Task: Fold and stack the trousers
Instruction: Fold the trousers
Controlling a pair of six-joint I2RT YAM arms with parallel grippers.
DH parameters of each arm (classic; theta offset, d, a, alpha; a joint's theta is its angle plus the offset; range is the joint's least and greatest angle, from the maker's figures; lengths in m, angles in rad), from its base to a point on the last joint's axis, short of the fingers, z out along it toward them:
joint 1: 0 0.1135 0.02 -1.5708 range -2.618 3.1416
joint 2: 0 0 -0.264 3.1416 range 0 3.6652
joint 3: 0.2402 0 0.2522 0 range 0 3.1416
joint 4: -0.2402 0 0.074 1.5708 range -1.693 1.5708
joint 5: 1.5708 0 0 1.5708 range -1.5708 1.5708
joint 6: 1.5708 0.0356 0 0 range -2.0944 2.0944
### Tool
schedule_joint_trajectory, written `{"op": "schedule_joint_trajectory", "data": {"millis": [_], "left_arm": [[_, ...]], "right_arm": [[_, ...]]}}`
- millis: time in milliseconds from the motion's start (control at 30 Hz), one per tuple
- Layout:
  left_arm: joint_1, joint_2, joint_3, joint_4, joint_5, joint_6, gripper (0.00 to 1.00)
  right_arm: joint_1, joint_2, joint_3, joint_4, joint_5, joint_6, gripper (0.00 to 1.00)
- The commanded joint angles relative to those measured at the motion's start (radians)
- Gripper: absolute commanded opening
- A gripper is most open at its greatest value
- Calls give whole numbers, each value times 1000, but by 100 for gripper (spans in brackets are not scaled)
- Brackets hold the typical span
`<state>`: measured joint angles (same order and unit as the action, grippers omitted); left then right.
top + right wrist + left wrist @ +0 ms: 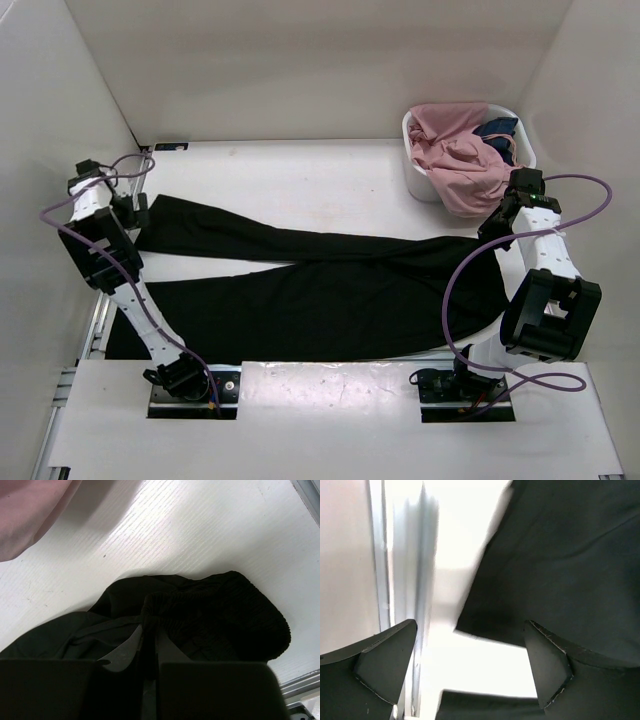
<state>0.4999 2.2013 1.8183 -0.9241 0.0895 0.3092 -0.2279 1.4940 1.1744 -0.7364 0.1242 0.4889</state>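
At the upper left of the top view, your left gripper (pixel 132 210) hangs over the end of the far leg of the trousers (pixel 330 290). Its jaws stand wide apart and hold nothing. In the left wrist view the cuff (pixel 510 595) lies just beyond the fingertips.

At the right of the same view, your right gripper (pixel 497 228) sits on the waistband (pixel 225 610). Its fingers are pressed together, and it seems they pinch a thin fold of the black fabric.

The trousers lie flat across the middle of the table (pixel 300 175), with the waist at the right and the legs running to the left in a narrow V.

I judge that the step is to take the far cuff:
- Lower the open jaws straight down so that one finger goes under the hem, and close on both layers.
- Lift only a little.
- Do not release the waist, or the cloth may slide when you pull.

Count:
- one pair of trousers, with two legs
- one white basket (pixel 425 185) at the upper right, holding one pink garment (pixel 455 150) and one dark blue garment (pixel 497 130)
- two grippers
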Motion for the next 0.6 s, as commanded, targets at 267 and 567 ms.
{"op": "schedule_joint_trajectory", "data": {"millis": [267, 567], "left_arm": [[-17, 24, -37, -33, 76, -5, 100], [-17, 83, -63, -78, 105, 28, 14]], "right_arm": [[-4, -17, 2, 8, 0, -9, 0], [-4, -26, 11, 8, 0, -9, 0]]}}
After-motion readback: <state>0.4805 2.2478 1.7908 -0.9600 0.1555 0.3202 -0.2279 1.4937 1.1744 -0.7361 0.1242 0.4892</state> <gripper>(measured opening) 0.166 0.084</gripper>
